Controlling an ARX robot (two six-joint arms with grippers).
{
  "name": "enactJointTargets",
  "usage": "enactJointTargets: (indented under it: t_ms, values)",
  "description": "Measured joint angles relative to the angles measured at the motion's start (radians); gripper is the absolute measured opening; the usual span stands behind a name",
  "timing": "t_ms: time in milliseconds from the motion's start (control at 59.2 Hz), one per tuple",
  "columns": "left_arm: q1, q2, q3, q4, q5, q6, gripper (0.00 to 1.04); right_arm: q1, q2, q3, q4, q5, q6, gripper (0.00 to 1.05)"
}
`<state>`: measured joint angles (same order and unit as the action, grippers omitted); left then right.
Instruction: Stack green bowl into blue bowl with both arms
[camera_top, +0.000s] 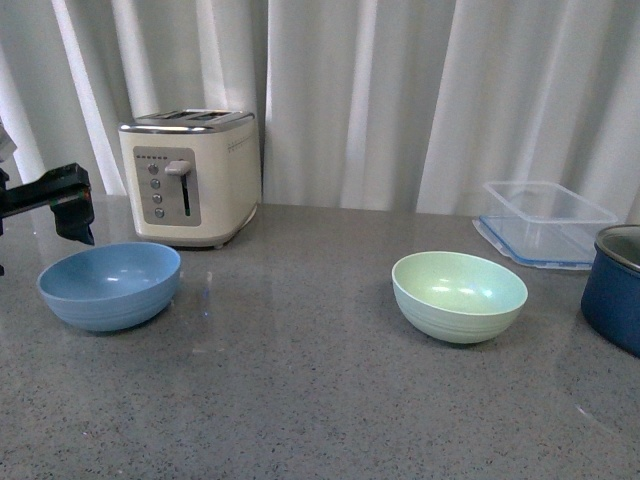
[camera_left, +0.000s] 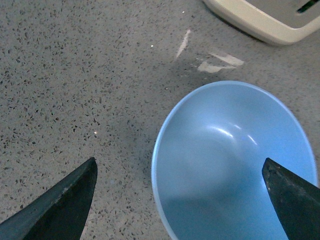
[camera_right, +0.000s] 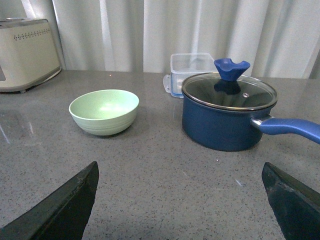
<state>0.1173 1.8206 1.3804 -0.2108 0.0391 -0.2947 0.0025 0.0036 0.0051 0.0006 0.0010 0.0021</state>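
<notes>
The left arm (camera_top: 20, 195) reaches in at the left edge of the front view. The left gripper (camera_top: 72, 208) hangs low with its tips pointing down, and its fingers (camera_left: 60, 205) are spread wide and hold nothing. The right gripper (camera_right: 180, 167) shows only in its wrist view. It points forward, roughly level, and is also spread wide and empty.

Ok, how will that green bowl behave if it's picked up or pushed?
The green bowl looks like matte plastic, so probably light and stiff. Its rounded sides and small base suggest it may slide or rock on the smooth countertop if nudged.
</notes>
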Motion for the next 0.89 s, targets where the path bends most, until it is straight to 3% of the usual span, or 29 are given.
enactJointTargets:
  t_ms: [354, 624, 827, 895]
  values:
    - [-0.015, 0.148, 0.130, -0.050, -0.035, 0.000, 0.97, 0.000, 0.000, 0.000, 0.000, 0.000, 0.000, 0.95]
    - [-0.033, 0.187, 0.163, -0.090, -0.034, 0.005, 0.55, 0.000, 0.000, 0.000, 0.000, 0.000, 0.000, 0.95]
    - [-0.030, 0.186, 0.163, -0.096, -0.011, 0.011, 0.12, 0.000, 0.000, 0.000, 0.000, 0.000, 0.000, 0.95]
    - [-0.027, 0.185, 0.163, -0.099, -0.006, 0.009, 0.04, 0.000, 0.000, 0.000, 0.000, 0.000, 0.000, 0.95]
